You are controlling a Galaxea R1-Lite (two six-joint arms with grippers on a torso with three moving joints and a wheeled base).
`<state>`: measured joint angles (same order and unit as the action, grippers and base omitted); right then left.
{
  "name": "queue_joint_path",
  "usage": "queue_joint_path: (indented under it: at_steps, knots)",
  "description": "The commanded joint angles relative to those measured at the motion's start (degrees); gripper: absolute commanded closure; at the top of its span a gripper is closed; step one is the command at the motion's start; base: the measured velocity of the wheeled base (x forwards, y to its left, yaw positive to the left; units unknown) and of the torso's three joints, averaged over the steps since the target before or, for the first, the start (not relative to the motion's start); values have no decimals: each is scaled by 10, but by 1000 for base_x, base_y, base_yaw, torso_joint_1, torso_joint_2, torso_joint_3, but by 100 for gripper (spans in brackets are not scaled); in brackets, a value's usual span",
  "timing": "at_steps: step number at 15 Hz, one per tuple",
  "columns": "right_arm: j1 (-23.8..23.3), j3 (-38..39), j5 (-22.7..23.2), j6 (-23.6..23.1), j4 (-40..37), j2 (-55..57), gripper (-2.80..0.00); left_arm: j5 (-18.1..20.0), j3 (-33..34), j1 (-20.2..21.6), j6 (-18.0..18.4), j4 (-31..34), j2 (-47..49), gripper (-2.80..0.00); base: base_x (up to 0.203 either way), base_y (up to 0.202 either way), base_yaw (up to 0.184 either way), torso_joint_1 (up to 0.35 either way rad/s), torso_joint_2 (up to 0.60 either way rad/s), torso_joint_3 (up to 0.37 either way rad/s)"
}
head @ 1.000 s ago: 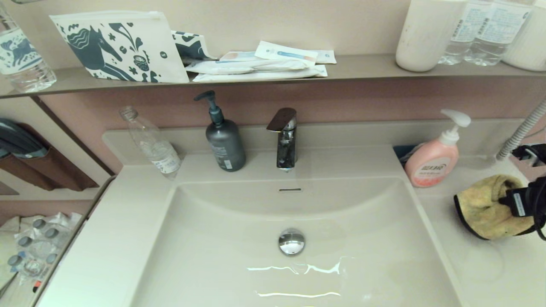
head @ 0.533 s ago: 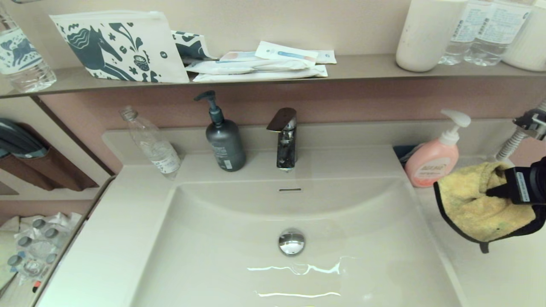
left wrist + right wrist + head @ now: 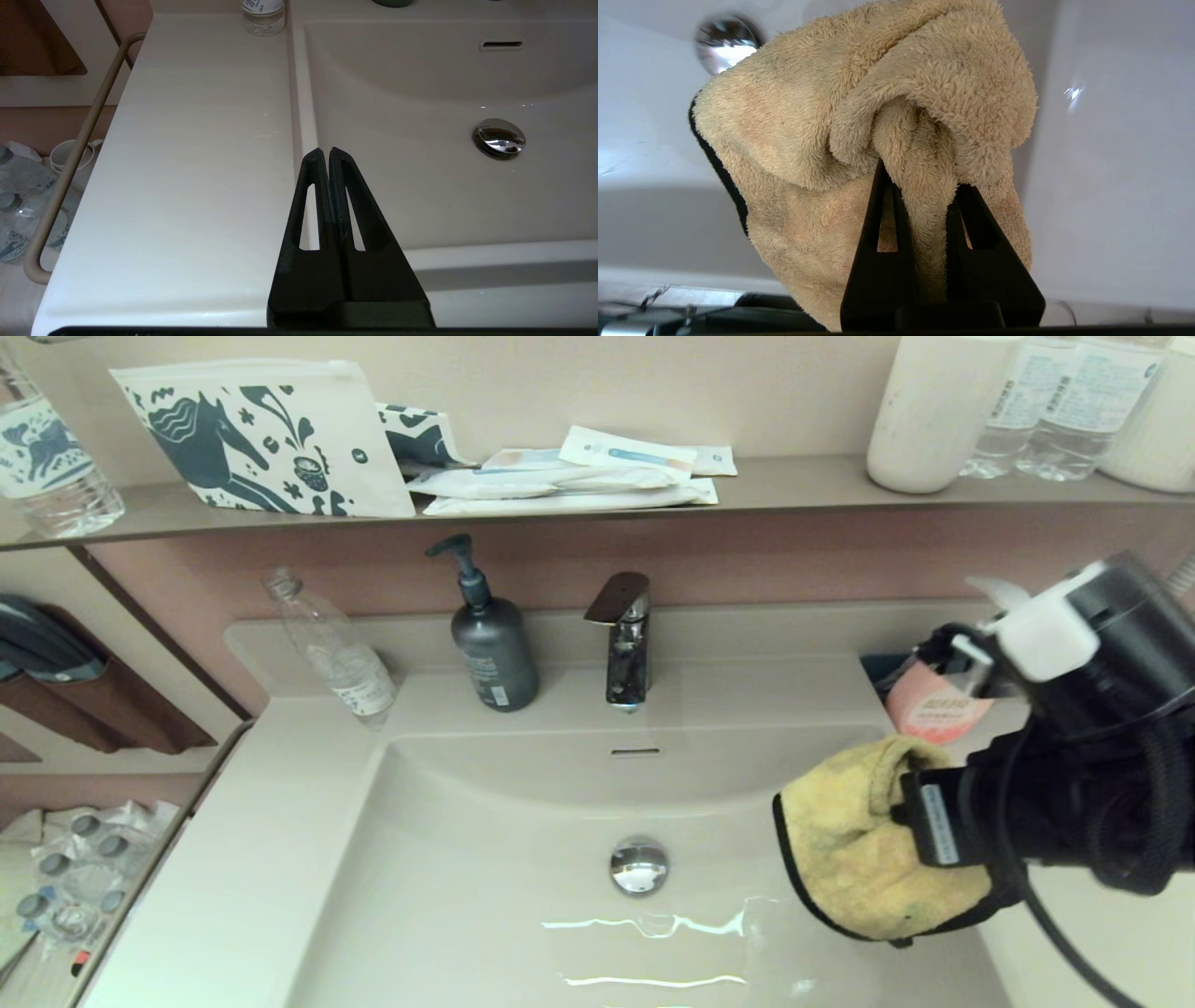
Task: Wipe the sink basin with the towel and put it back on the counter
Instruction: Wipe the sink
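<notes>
Towel hangs clamped in right claw over sink basin; left claw together.

The right gripper, clamped on a fold of the towel, is no longer out over the right part of the counter. A second ago it held the bunched cloth low there, at the right edge of the head view. Half a second ago the towel was raised and nearer the sink basin. Now it hangs over the basin's right side, past the rim and right of the drain plug. More of the arm shows, and it now hides much of the pink soap bottle.
</notes>
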<state>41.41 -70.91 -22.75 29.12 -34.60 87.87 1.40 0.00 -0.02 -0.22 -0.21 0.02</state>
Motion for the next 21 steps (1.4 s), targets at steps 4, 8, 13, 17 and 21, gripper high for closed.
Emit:
queue_joint_path:
  at_steps: [4,8,13,17,21]
  knots:
    - [75,-7,-56,187,-22,182,0,0,0,0,0,0,1,0,0,0,0,0,0,0]
    - [78,-7,-60,245,34,265,0,0,0,-1,0,0,1,0,0,0,0,0,0,0]
    - [46,-5,-62,246,48,330,0,0,0,0,0,0,1,0,0,0,0,0,0,0]
    - [30,6,-61,246,89,373,0,0,0,0,0,0,1,0,0,0,0,0,0,0]
    - [39,6,-25,246,146,387,0,0,0,0,0,0,1,0,0,0,0,0,0,0]
